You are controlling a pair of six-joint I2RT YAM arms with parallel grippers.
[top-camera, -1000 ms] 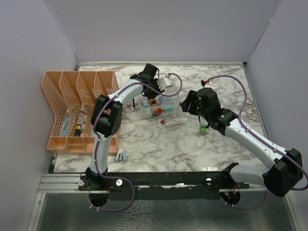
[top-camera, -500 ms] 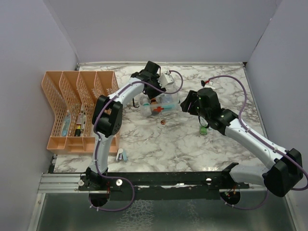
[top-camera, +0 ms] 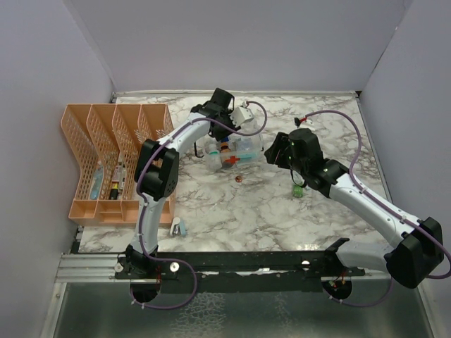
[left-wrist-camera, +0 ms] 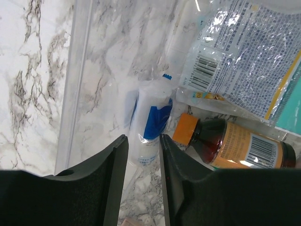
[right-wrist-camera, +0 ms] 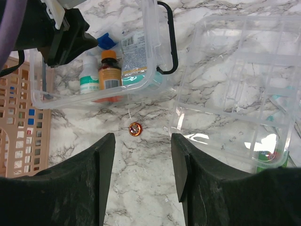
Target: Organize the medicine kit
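Hovering at medicine kit (right-wrist-camera: 151,42): left fingers (left-wrist-camera: 94,188) narrowly apart, right fingers (right-wrist-camera: 70,188) spread; amber bottle (left-wrist-camera: 235,146) label barcoded, unreadable.

Left hand (top-camera: 220,139) hangs over the open medicine kit (top-camera: 248,150).

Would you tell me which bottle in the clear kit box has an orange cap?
The dark brown bottle with the orange label; the white bottle beside it has a green label and white cap.

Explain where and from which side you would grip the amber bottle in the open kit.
The amber bottle lies flat in the open medicine kit, walls around it, so probably come from above, fingers across its round labelled body.
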